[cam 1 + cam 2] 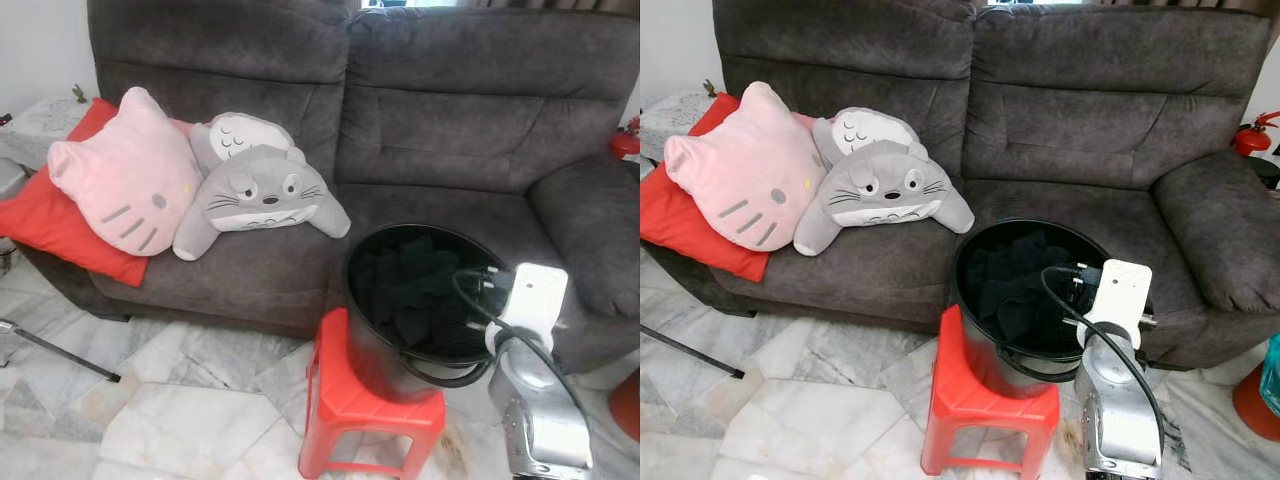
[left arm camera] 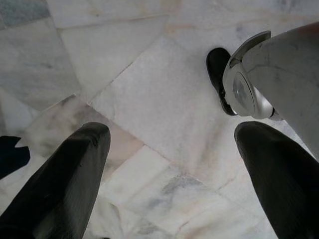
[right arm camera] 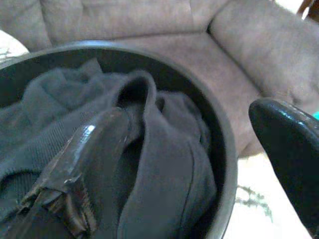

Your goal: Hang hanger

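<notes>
Right wrist view looks along the right gripper point(image 3: 199, 149), whose two black fingers are spread apart and grasp nothing; one finger point(image 3: 84, 159) lies against the dark grey clothing point(image 3: 164, 164) heaped in a round black bucket point(image 3: 227, 149), and the other hangs outside the rim. From the head cameras, the bucket sits on a red plastic stool point(image 1: 370, 410) standing on the marble floor point(image 1: 180, 400) in front of a dark grey sofa point(image 1: 440, 110), with the right arm point(image 1: 1120, 400) reaching up to its near edge. As for the task, nothing looks done: I cannot pick out a hanger anywhere, nor a rail or hook to hang one on, so where it lies is unknown; if it is buried in the fabric, the frames do not tell. My judgement is that finding and grasping it all remains. The left gripper point(image 2: 169, 189) hangs idle, fingers released and wide apart above bare floor. On the sofa rest a pink cat cushion point(image 1: 125, 185), a grey plush point(image 1: 255, 195) and a red pillow point(image 1: 50, 220).
</notes>
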Controlling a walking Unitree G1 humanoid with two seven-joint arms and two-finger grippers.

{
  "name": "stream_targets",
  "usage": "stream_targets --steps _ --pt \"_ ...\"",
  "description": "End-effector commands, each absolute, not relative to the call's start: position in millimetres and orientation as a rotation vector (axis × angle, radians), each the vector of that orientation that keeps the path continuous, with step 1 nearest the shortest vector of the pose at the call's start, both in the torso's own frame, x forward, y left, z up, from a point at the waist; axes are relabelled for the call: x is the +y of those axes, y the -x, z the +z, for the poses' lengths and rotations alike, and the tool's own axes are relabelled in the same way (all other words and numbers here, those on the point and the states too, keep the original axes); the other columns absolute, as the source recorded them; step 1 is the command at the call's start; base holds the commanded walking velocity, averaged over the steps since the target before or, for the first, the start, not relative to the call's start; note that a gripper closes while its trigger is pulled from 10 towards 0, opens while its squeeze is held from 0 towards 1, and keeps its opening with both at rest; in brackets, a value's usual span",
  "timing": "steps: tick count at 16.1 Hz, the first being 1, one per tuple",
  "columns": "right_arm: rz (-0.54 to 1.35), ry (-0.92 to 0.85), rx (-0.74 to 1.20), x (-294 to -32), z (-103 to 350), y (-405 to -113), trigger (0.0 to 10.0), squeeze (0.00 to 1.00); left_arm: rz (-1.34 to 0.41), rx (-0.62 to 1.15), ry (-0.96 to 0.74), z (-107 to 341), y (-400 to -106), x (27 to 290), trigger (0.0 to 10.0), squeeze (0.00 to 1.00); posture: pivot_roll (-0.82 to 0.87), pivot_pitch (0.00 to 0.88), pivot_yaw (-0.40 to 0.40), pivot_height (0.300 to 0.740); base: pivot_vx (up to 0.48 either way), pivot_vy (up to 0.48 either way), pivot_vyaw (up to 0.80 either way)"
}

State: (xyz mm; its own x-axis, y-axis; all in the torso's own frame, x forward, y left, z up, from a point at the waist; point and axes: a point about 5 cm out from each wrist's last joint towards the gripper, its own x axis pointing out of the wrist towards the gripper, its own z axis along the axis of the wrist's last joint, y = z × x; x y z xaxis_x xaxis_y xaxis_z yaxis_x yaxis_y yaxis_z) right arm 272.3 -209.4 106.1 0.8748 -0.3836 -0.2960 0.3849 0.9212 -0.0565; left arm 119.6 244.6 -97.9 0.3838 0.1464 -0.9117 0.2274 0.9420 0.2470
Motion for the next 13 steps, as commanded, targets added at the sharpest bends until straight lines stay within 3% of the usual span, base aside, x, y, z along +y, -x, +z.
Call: stream_targets --steps 1,13 --pt "-0.409 -0.035 0.343 -210.5 99.1 -271.0 10.0 0.00 -0.052 1.188 -0.366 -98.3 -117.8 245.1 10.0 0.00 -0.09 0.000 -0.022 0.740 0.000 0.000 0.00" --pt "-0.520 -0.171 0.309 -214.8 89.5 -265.8 10.0 0.00 -0.057 1.186 -0.372 -98.1 -117.9 245.7 10.0 0.00 -0.09 0.000 -0.019 0.740 0.000 0.000 0.00"
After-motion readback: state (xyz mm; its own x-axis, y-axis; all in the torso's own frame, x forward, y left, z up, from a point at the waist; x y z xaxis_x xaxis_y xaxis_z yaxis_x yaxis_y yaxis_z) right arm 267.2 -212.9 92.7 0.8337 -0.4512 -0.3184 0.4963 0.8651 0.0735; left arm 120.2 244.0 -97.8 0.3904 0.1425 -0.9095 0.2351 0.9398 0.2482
